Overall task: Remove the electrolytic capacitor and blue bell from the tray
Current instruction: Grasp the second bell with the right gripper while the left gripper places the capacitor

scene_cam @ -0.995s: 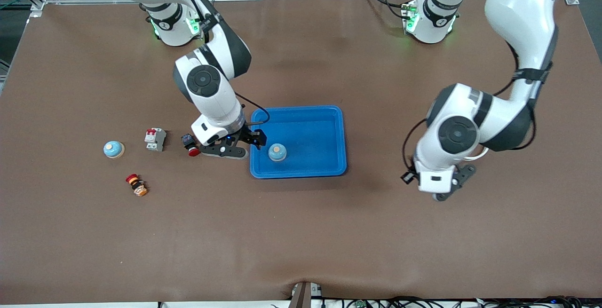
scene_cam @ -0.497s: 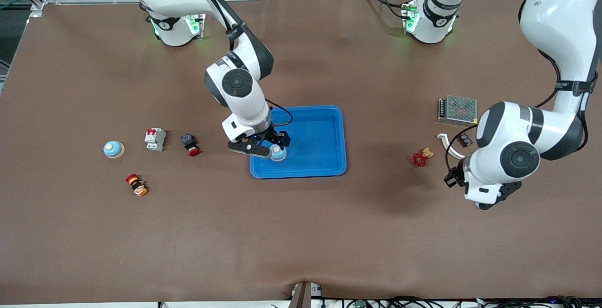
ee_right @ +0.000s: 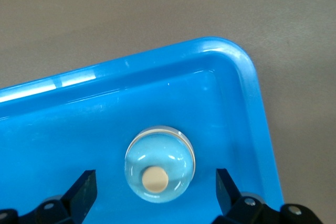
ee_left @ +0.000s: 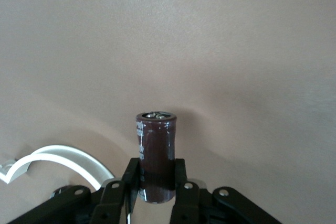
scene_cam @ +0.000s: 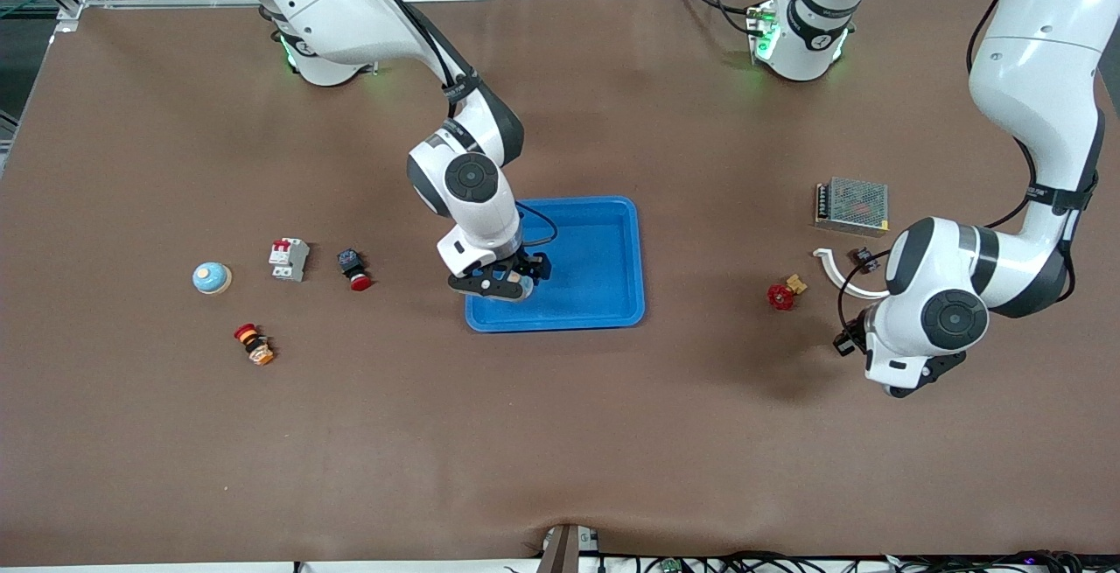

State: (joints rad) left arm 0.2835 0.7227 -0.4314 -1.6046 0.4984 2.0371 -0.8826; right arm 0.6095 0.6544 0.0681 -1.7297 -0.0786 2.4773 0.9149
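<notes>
The blue bell (ee_right: 159, 170) sits in the tray (scene_cam: 604, 245), in the corner toward the right arm's end of the table and nearer the front camera, close to the rim but not touching it in the right wrist view. It is the only thing left in the tray. The right gripper (ee_right: 156, 187) hangs directly over the bell with its fingers spread wide, one on each side of the dome and clear of it; it grips nothing. In the front view this gripper (scene_cam: 500, 281) covers most of the bell.

The electrolytic capacitor (ee_left: 156, 156) is already out of the tray: the left gripper (ee_left: 156, 190) has it clamped on its side between its fingers, over bare table well away from the tray toward the left arm's end. In the front view that gripper (scene_cam: 901, 380) is mostly hidden under its own wrist. Beside it on the table lies a white curved strip (scene_cam: 838, 269).

So the step in hand is the pick of the bell, with the capacitor's removal nearly finished. The next move probably calls for the right gripper to lower until its fingers flank the bell's base, then close and lift over the rim. The dome is smooth and rounded, so a high grip might slip; the nearby rim leaves little room for the outer finger. The left gripper likely needs only to set the capacitor down.
</notes>
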